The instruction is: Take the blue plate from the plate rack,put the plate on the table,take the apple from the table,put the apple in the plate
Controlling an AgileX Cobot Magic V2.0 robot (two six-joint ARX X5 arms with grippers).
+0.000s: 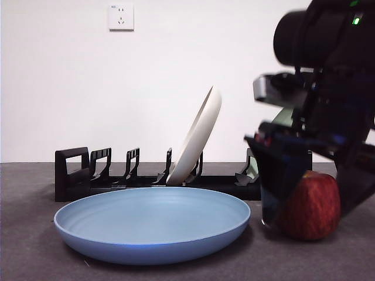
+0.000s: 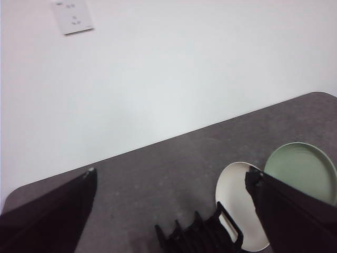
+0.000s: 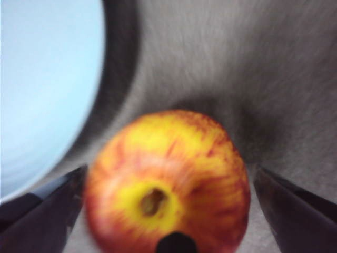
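Observation:
The blue plate (image 1: 153,222) lies flat on the table (image 1: 29,246) in front of the plate rack (image 1: 76,175). To its right the red apple (image 1: 313,205) stands on the table, a little apart from the plate's rim. My right gripper (image 1: 310,212) has come down around the apple, open, one jaw on each side. In the right wrist view the apple (image 3: 174,153) sits stem up between the jaws of that gripper (image 3: 169,176), with the blue plate (image 3: 42,89) beside it. My left gripper (image 2: 169,176) is open and empty, high above the rack (image 2: 195,234).
A cream-white plate (image 1: 196,143) leans upright in the rack. A sage-green plate (image 2: 303,171) stands to its right, mostly hidden by the arm in the front view. A wall socket (image 1: 120,17) is on the white wall behind.

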